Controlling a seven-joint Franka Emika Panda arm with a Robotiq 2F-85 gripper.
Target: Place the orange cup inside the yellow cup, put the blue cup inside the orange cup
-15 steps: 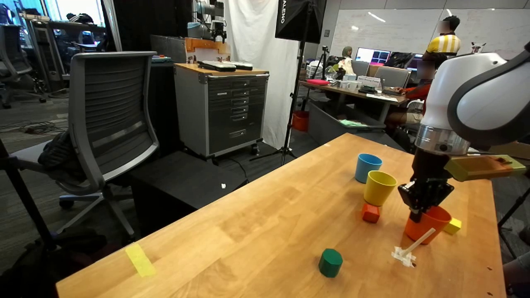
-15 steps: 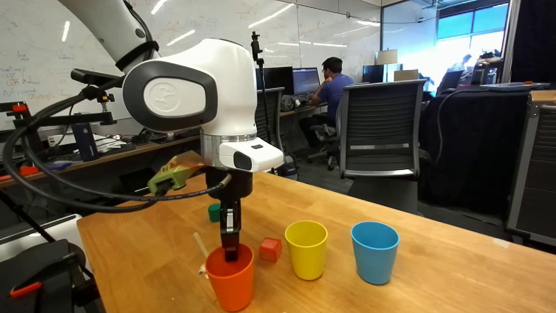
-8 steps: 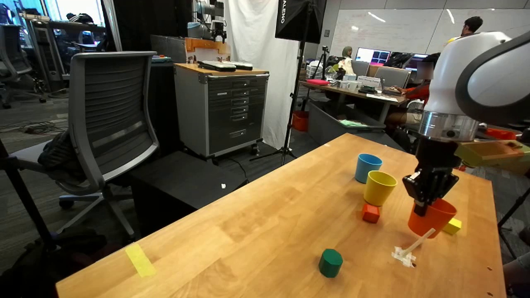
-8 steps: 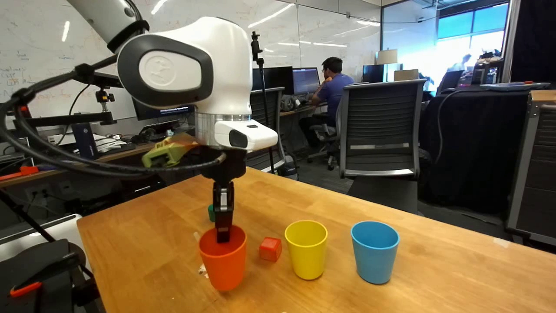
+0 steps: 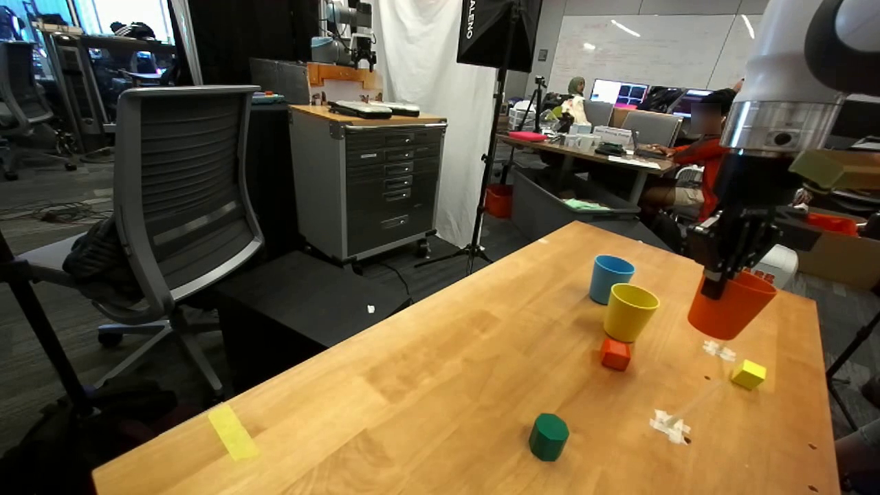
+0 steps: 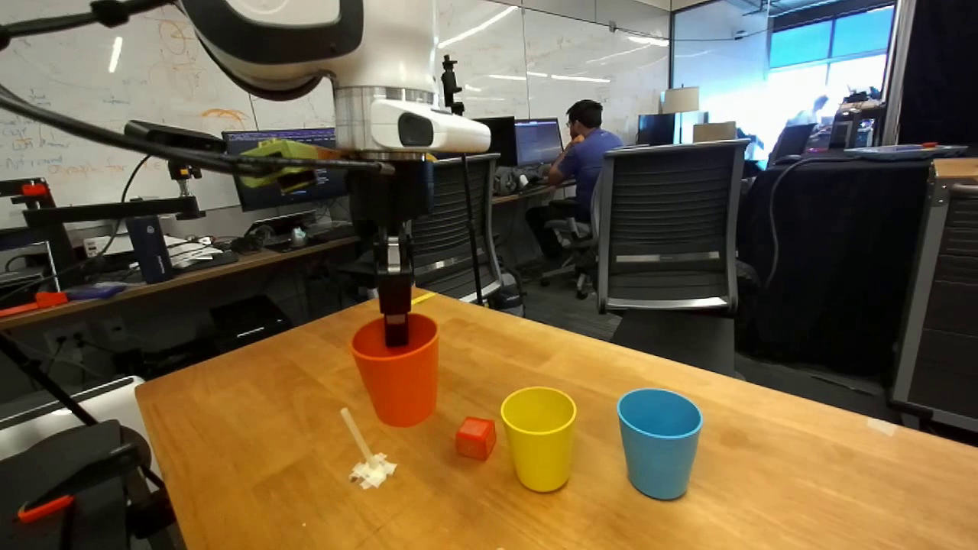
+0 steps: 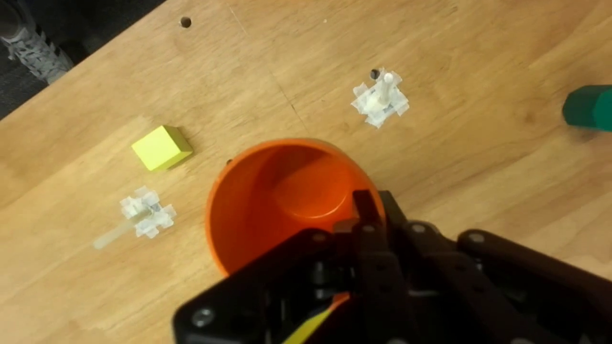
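Observation:
The orange cup [image 5: 733, 313] hangs above the table in my gripper [image 5: 713, 289], nearly upright; it also shows in an exterior view [image 6: 401, 389]. In the wrist view, my gripper [image 7: 377, 195] is shut on the wall of the orange cup [image 7: 248, 200], one finger inside and one outside. The cup's inside looks empty apart from the finger. The yellow cup [image 5: 628, 316] stands upright and empty on the table, also in an exterior view [image 6: 540, 451]. The blue cup [image 6: 659, 451] stands upright beside it, apart, also in an exterior view [image 5: 610, 282]; it is not seen in the wrist view.
A red block [image 6: 475, 439] lies close to the yellow cup. A small yellow block [image 5: 748, 375] and a green block [image 5: 548, 436] stand on the table [image 5: 412, 385]. A thin stick [image 6: 357, 435] rises from a white tape patch [image 6: 373, 471]; another tape patch [image 7: 148, 211] lies nearby.
The gripper has lifted the orange cup off the table. In both exterior views it has risen, in one also moving right. The stick and tape patches it covered now show. The other cups have not moved.

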